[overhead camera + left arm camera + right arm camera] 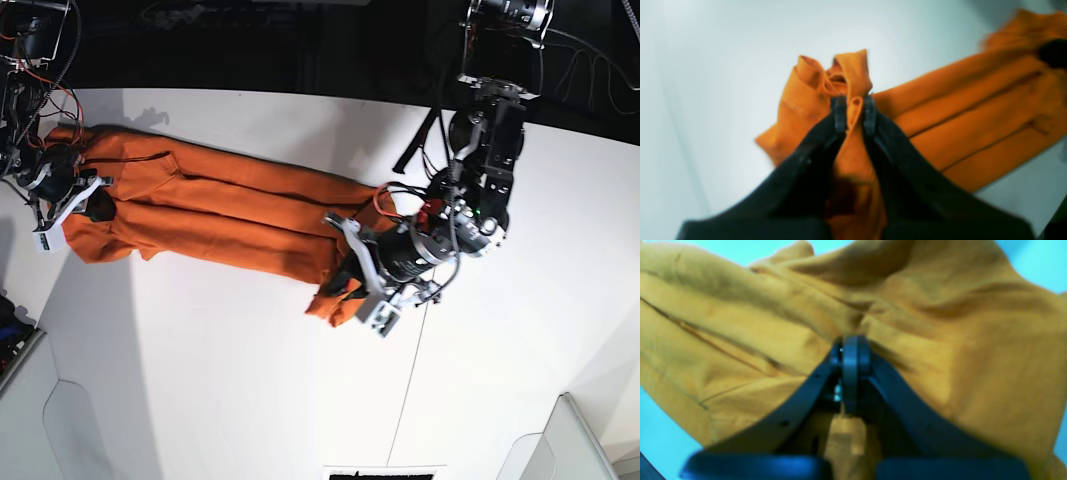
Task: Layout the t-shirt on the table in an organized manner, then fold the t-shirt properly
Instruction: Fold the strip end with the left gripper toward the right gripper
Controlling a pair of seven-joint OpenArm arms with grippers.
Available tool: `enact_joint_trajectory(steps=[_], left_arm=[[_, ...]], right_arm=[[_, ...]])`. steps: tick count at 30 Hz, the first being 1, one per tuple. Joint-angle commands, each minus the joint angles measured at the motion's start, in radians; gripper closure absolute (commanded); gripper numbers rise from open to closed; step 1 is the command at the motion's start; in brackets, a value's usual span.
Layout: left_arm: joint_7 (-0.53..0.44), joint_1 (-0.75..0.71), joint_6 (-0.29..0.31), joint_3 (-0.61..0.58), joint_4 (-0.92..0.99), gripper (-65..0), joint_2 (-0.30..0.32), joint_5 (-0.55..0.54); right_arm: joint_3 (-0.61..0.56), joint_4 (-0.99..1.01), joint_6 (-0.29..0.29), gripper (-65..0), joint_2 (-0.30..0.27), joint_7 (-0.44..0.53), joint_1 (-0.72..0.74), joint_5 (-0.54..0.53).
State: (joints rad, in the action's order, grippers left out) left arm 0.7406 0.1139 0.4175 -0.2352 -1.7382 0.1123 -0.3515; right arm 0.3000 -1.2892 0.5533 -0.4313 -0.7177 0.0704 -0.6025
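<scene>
- Right claw [62, 200], far left, is pressed together on soft orange t-shirt [230, 215] fabric.
- The t-shirt lies as a long creased band across the smooth white desk [220, 380].
- Left claw [855, 113] pinches its bunched right end.

You see one bright orange soft-fabric t-shirt [220, 215] | one large smooth white flat table [200, 380] | two black two-fingered grippers: left gripper [362, 285], right gripper [62, 205].

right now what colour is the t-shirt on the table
Plain bright orange t-shirt, stretched across the white table; it shows best in the base view.
</scene>
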Motion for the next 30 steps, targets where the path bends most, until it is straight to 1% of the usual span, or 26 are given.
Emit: enact_joint_trajectory(steps=[1, 3, 4, 7, 8, 10, 11, 12, 13, 14, 17, 18, 20, 21, 22, 24, 26, 28, 30], left_arm=[[-0.033, 0.024, -0.010, -0.031, -0.016, 0.0, -0.029, 0.023], [-0.054, 0.024, -0.011, -0.089, 0.004, 0.0, -0.071, 0.090], [-0.062, 0.024, -0.010, -0.111, 0.021, 0.0, -0.087, 0.106], [-0.063, 0.024, -0.010, -0.161, 0.099, 0.0, -0.115, 0.110], [-0.063, 0.021, -0.010, -0.176, 0.127, -3.3, -0.116, 0.109], [-0.063, 0.015, -0.010, -0.202, 0.177, -17.2, -0.115, 0.109], [-0.063, 0.012, -0.009, -0.212, 0.199, -23.3, -0.115, 0.109], [-0.064, 0.010, -0.009, -0.221, 0.217, -28.0, -0.115, 0.109], [-0.065, 0.007, -0.009, -0.228, 0.226, -30.9, -0.115, 0.108], [-0.066, 0.004, -0.009, -0.233, 0.227, -32.1, -0.115, 0.105], [-0.064, 0.003, -0.010, -0.237, 0.220, -32.1, -0.115, 0.077], [-0.063, 0.002, -0.010, -0.237, 0.209, -32.1, -0.115, 0.062], [-0.051, 0.002, -0.009, -0.237, 0.167, -32.1, -0.115, 0.035], [-0.046, 0.002, -0.009, -0.237, 0.140, -32.1, -0.115, 0.024], [-0.042, 0.002, 0.006, -0.237, 0.112, -32.1, -0.115, 0.008], [-0.027, 0.002, 0.070, -0.237, 0.052, -32.0, -0.115, -0.051], [-0.001, 0.002, 0.106, -0.237, 0.005, -32.0, -0.115, -0.111], [0.022, 0.002, 0.144, -0.237, -0.004, -32.1, -0.115, -0.163], [0.028, -0.009, 0.183, -0.237, -0.003, -32.1, -0.114, -0.192]], right_arm=[[0.005, -0.014, 0.000, 0.0, -0.010, 0.006, 0.015, -0.007], [0.005, -0.014, 0.000, 0.0, -0.001, 0.006, 0.015, -0.007], [0.005, -0.014, 0.000, 0.0, 0.003, 0.006, 0.015, -0.007], [0.006, -0.014, 0.000, 0.0, 0.011, 0.006, 0.015, -0.007], [0.007, -0.014, 0.000, 0.0, 0.011, 0.006, 0.015, -0.008], [0.013, -0.014, 0.000, 0.0, 0.010, 0.006, 0.015, -0.007], [0.021, -0.014, 0.000, 0.0, 0.010, 0.006, 0.015, -0.007], [0.031, -0.014, 0.000, 0.0, 0.011, 0.007, 0.015, -0.008], [0.044, -0.016, 0.000, 0.0, 0.011, 0.007, 0.016, -0.011], [0.060, -0.018, 0.001, 0.0, 0.010, 0.006, 0.016, -0.019], [0.114, -0.032, 0.001, 0.0, 0.011, 0.002, 0.016, -0.081], [0.134, -0.041, 0.002, -4.5, 0.011, -0.005, 0.016, -0.101], [0.174, -0.067, 0.006, -20.4, 0.011, -0.026, 0.016, -0.125], [0.195, -0.085, 0.014, -26.0, 0.011, -0.035, 0.015, -0.129], [0.217, -0.104, 0.016, -29.2, 0.011, -0.041, 0.016, -0.130], [0.268, -0.143, 0.013, -30.0, 0.011, -0.043, 0.015, -0.131], [0.320, -0.173, 0.011, -30.0, 0.006, -0.050, 0.015, -0.131], [0.353, -0.176, 0.011, -30.0, -0.008, -0.065, 0.015, -0.130], [0.365, -0.169, 0.011, -30.0, -0.021, -0.071, 0.010, -0.096]])
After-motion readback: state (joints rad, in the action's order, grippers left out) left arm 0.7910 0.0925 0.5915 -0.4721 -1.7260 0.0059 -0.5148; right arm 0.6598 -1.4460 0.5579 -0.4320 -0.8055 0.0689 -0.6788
